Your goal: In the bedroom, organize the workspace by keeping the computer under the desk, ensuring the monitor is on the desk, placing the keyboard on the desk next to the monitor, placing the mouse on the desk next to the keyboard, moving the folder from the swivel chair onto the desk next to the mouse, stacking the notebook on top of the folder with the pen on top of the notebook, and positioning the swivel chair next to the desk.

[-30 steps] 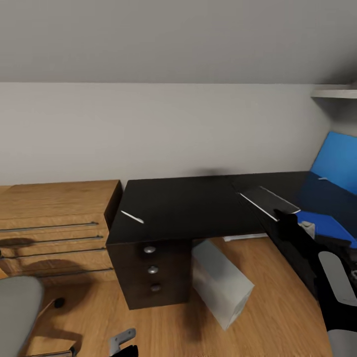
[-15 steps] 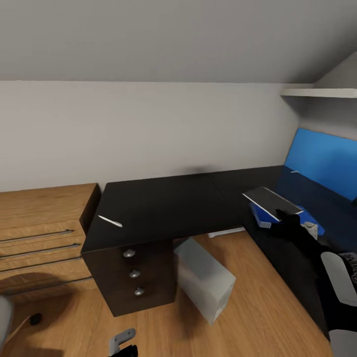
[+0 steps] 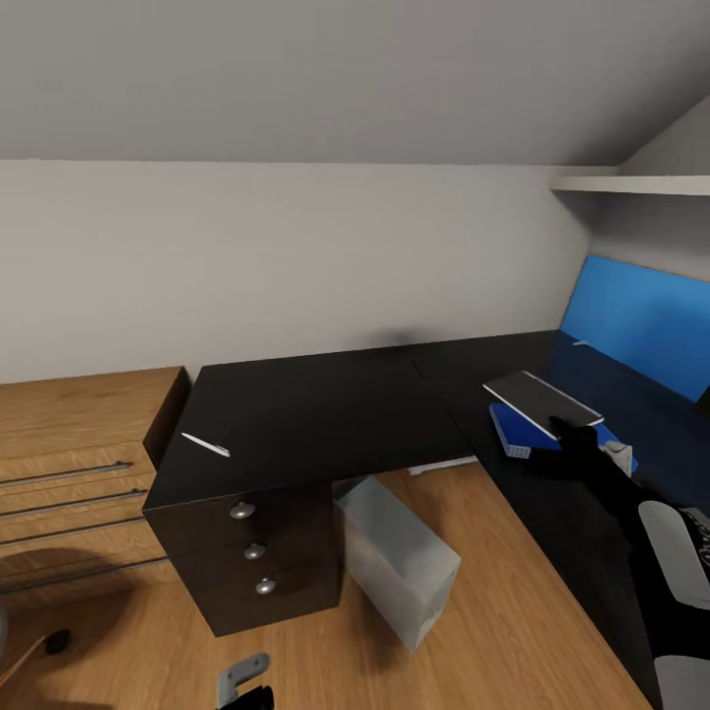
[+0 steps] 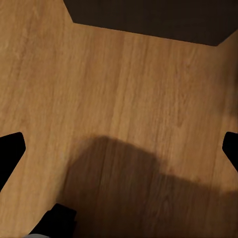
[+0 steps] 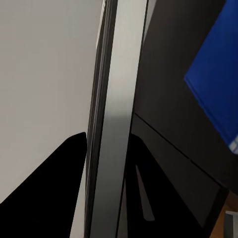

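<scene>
Right gripper clamped on notebook, tilted just above folder on desk. Since half-second back: camera swung slightly, load unmoved; stacking judged imminent. Pen far to its left. Left gripper spread wide above floor.

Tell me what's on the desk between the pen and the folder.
Nothing: the head view shows bare black desk top between the pen and the folder.

computer under desk, folder on desk
</scene>
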